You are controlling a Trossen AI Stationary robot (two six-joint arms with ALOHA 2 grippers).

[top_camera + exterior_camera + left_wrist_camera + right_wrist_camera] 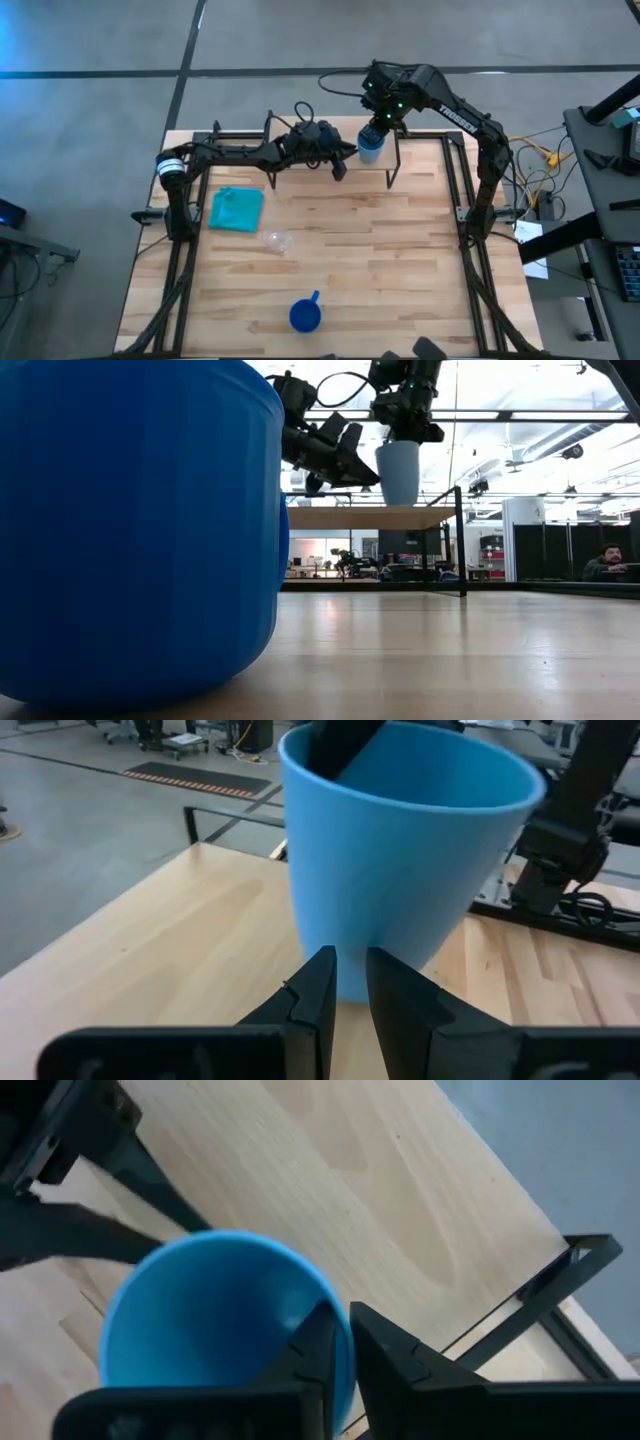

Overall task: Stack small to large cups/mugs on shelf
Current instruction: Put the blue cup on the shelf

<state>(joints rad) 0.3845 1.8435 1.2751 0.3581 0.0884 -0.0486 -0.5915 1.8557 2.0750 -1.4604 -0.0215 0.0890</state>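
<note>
The light blue cup [370,146] stands upright at the shelf [370,517], at the table's far edge. My right gripper [377,122] is shut on it from above. My left gripper [350,982], its fingers shut, points level at the cup's lower wall [400,935] from the table's left. The small clear cup [277,240] sits on the tabletop near the middle. The dark blue mug [305,316] stands near the table's near edge and fills the left of the low view as the dark blue mug [130,530]. My right gripper holds the light blue cup by its rim [335,1312], one finger inside and one outside, coming from above and pointing down. The cup is upright with its base at the shelf board [398,504]. My left gripper's fingertips [322,975] are right at the cup's lower wall; whether they touch it, I cannot tell.
A teal cloth [236,210] lies on the tabletop's left part, near the clear cup. The shelf's thin black legs [461,540] stand at the far side. A black frame borders the table's left and right edges. Bare wood lies between the shelf and the dark blue mug.
</note>
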